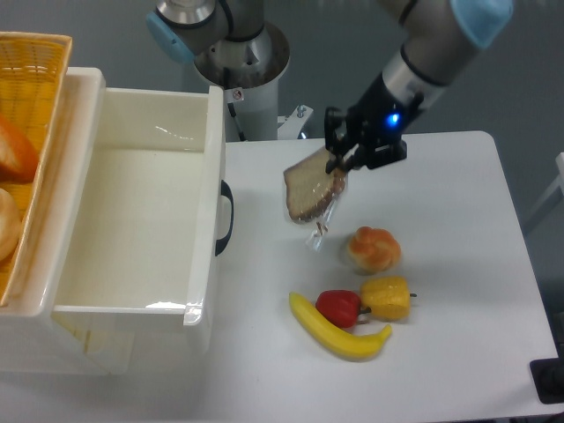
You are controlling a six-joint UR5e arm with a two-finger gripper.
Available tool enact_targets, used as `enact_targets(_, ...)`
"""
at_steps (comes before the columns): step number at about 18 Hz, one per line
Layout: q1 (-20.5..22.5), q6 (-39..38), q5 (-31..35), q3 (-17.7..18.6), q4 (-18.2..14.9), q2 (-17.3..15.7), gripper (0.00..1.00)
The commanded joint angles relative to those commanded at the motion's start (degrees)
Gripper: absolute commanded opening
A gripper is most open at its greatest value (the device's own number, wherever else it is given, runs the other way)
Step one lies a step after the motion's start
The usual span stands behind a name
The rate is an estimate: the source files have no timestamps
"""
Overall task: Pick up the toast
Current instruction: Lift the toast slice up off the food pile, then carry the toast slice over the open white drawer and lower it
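Nearest the camera, a yellow banana (339, 335) lies along the front of the white desk (458, 352), with a red pepper (339, 307) touching it and a yellow pepper (385, 296) just beside that. Just behind them sits a round orange-brown bun (373, 248). To the left stands a large white bin (141, 211) with a dark handle on its side, and a wicker basket (35, 97) holding rolls rests against its far left edge.

Farther back, above the desk, the toast (313, 189) hangs clear of the surface, between the bin and the bun, tilted with its lower corner pointing down and a tail of clear wrap dangling beneath it. The gripper (345, 157) has its jaws clamped on the upper right corner of the slice, so the hold is at one edge, not across the middle. Behind that, the arm's base column (240, 53) rises at the back of the desk.

The lift looks essentially made; the step in hand is to keep the toast secure. Since the grip is on a corner and partly on slippery wrap, I judge that a smooth, unhurried motion with no sudden turns suits best, as a swing could peel the slice out. Keeping the jaws pressed firmly and the dangling wrap away from the bin's rim should avoid a snag.
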State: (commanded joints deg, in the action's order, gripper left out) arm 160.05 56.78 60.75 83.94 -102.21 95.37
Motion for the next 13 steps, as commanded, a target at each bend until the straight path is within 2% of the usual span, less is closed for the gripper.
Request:
enact_targets(3,1.93,-1.14,-4.57,-0.09,-2.37,-2.72,0.27)
enact_targets(7,3.52,-1.76,-5.90,-0.62,-6.41,-5.19,0.27)
enact_targets(13,3.43,-4.92,-10.47,-0.18,-7.47,-7.74,0.27)
